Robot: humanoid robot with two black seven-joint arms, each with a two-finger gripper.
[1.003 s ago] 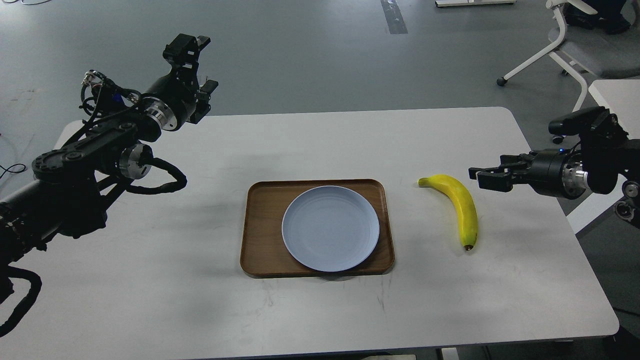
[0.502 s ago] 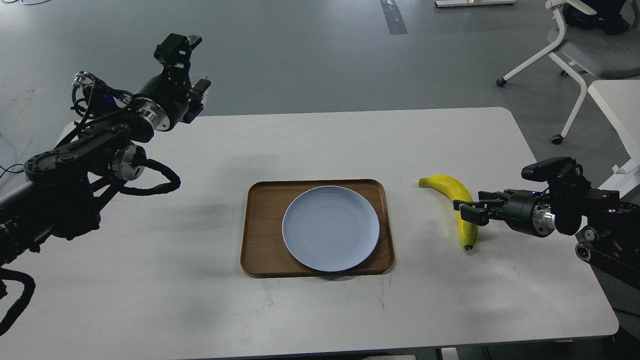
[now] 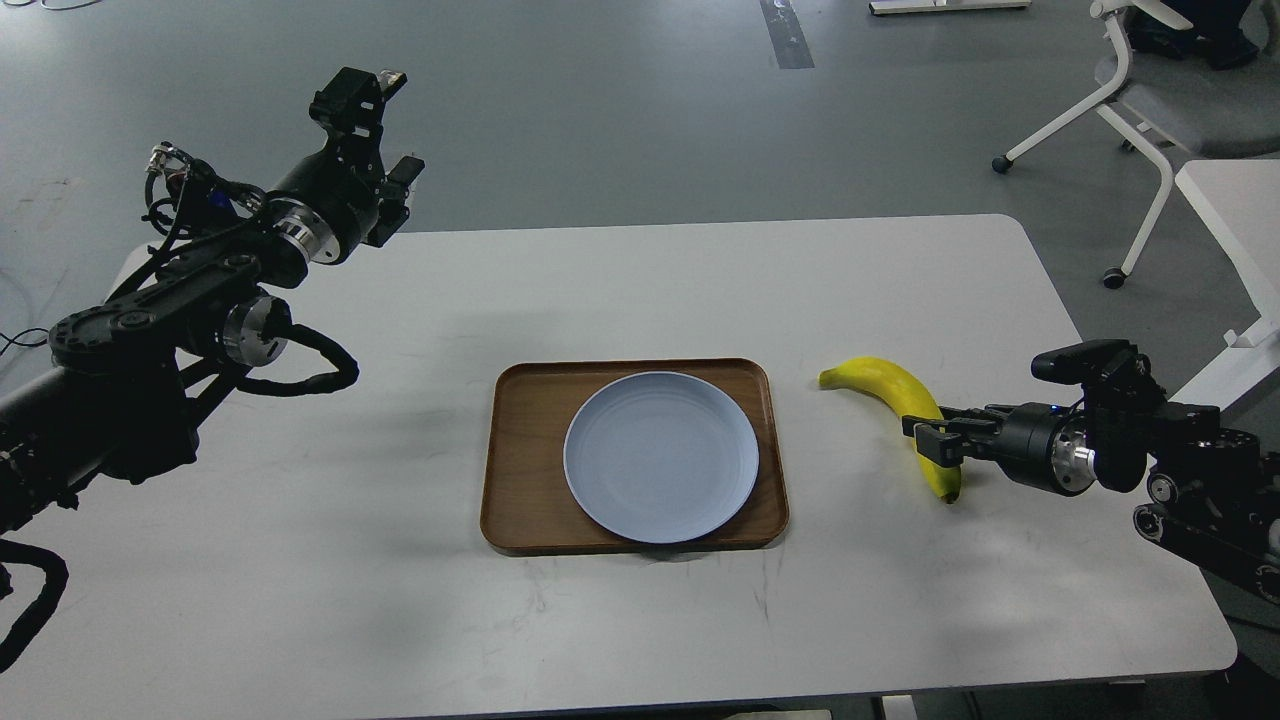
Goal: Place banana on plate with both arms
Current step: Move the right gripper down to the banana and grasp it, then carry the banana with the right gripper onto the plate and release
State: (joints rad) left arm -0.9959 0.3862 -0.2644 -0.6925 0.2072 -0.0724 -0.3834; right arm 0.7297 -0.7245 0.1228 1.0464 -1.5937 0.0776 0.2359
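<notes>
The yellow banana (image 3: 885, 385) lies on the white table (image 3: 640, 280), right of the tray, with its dark tip toward the front. The pale blue plate (image 3: 661, 455) sits empty on the brown wooden tray (image 3: 520, 450). My right gripper (image 3: 932, 441) reaches in from the right, low over the table. Its two fingers are nearly closed, lie across the banana's lower half and touch it. My left gripper (image 3: 385, 132) is raised above the table's far left corner, open and empty, far from the plate and the banana.
A white office chair (image 3: 1150, 90) stands on the grey floor beyond the table's far right corner. A second white table edge (image 3: 1235, 200) shows at the right. My left arm's cables (image 3: 300, 360) hang over the table's left side.
My right gripper dropped from beside the banana onto its lower half. The banana turned slightly, its stem end shifting left and forward. My left gripper moved slightly left and then held.
</notes>
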